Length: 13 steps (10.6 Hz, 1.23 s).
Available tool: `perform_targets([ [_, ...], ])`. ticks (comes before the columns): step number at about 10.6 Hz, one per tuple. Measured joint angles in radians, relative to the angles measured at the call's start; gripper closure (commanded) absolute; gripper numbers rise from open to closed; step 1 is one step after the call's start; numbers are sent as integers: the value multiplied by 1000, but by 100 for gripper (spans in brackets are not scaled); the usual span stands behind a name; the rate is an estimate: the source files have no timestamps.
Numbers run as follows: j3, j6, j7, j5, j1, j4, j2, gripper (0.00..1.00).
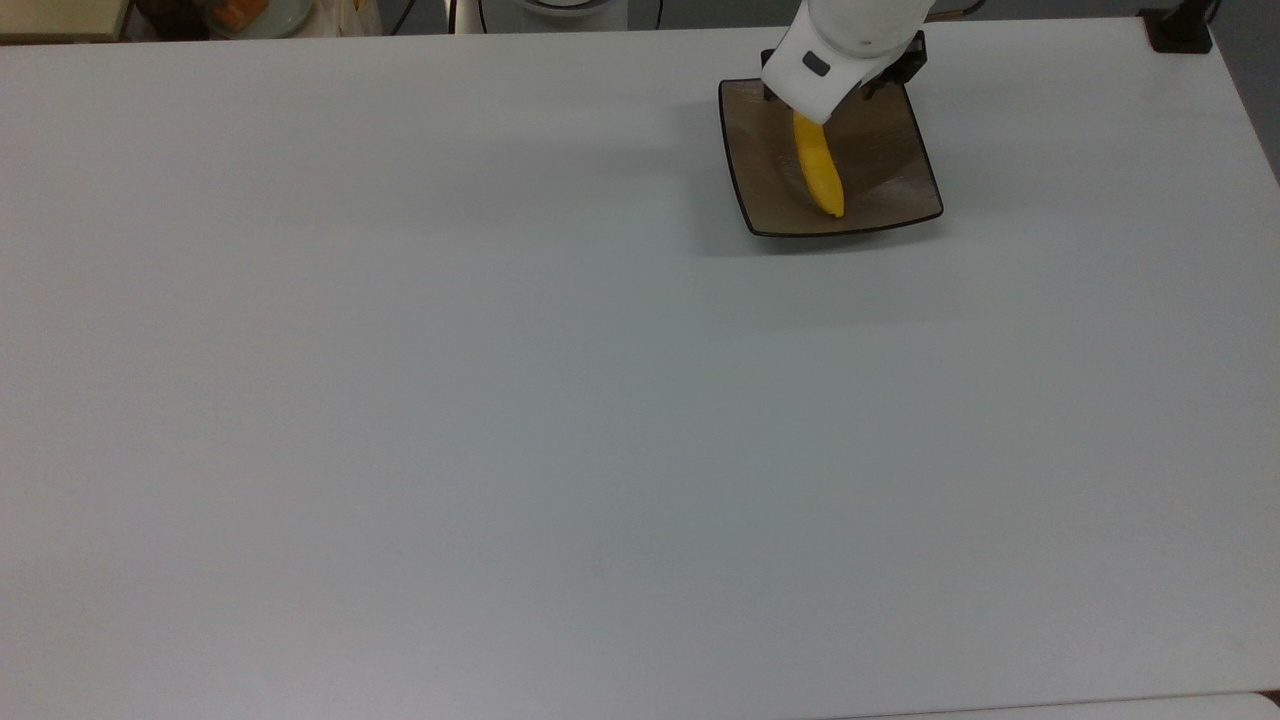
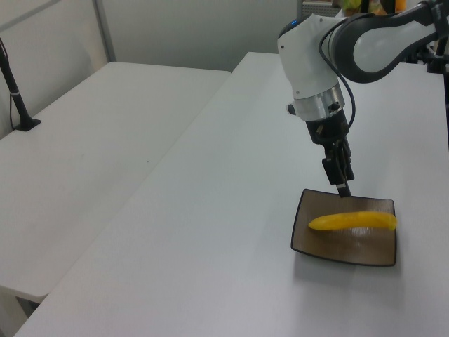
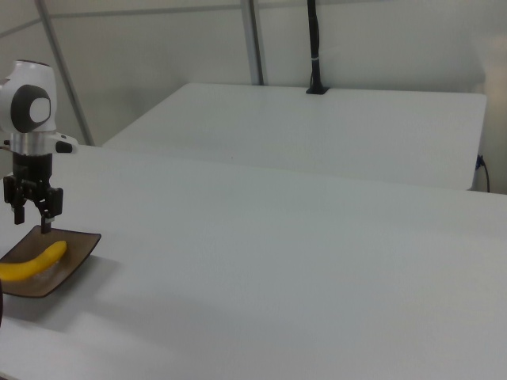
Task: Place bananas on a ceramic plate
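Because the banana lies across the ceramic plate, the gripper above it hangs spread and empty.

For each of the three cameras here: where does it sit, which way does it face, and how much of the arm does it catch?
Top view: overhead, looking down on the table; wrist covers the plate's far edge.
Left view: raised, off one table end, facing along it; arm, open gripper above the banana.
Right view: raised, opposite side; wrist at the right view's left.
All three share the banana on the plate.
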Motion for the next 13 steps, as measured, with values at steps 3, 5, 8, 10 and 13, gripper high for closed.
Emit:
perform_targets([
  [3, 1, 18, 0, -139, 0, 3, -13, 0],
  [5, 4, 43, -3, -243, 1, 3, -17, 0],
  [8, -19, 150, -5, -284, -28, 3, -35, 0],
  [10, -88, 230, -17, -285, -47, 4, -63, 0],
  [13, -148, 237, -33, -284, -76, 4, -118, 0],
])
